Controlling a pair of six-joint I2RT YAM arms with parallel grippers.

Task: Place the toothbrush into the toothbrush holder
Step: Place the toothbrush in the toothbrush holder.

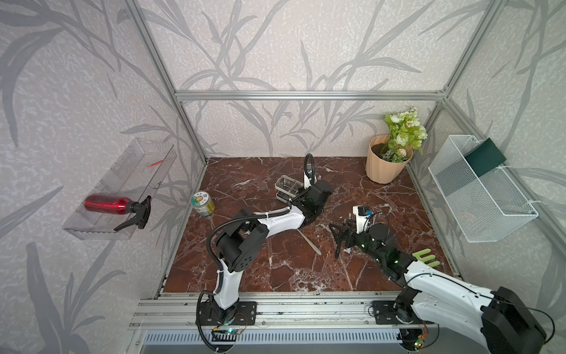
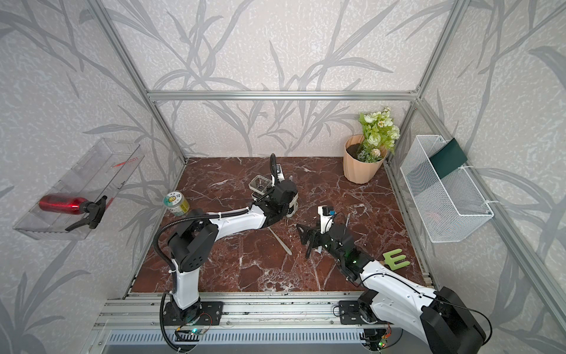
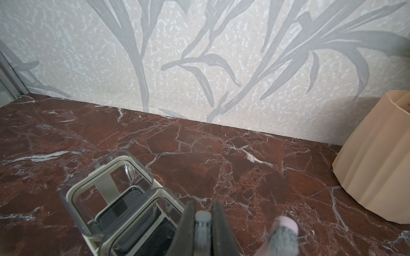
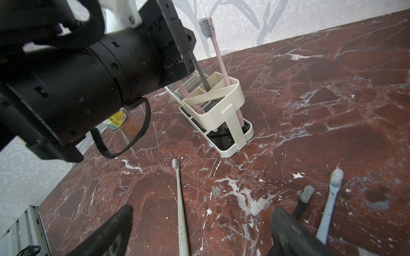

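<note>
At the left gripper [image 3: 203, 209]: clenched on the grey toothbrush [image 4: 200, 74] near its bristle end, holding it tilted off upright. Pokes the handle down into a slot of the cream divider end of the toothbrush holder [image 4: 230, 115] (cannot see the lower tip behind the frame wall). Shares that end with a tall pink toothbrush [image 4: 218, 51] and a second pink handle [image 4: 188, 94] leaning low. With the holder near mid-table toward the back wall in both top views.

At the right gripper [image 4: 202, 209]: spread wide, grasping nothing, hovering low above the marble table [image 4: 332, 88]. Looks onto a grey-green toothbrush [image 4: 179, 199] lying flat ahead, untouched; black toothbrush [image 4: 306, 196] and pale blue toothbrush [image 4: 331, 199] flat beside one finger.

Farther out: lidded jar [image 1: 202, 203] at the left edge, peach pot [image 1: 384, 167] with flowers in the back right corner, green garden fork [image 1: 425, 257] by the right arm, white mesh basket [image 1: 477, 196] on the right wall, red spray bottle [image 1: 105, 203] shelved on the left wall.
</note>
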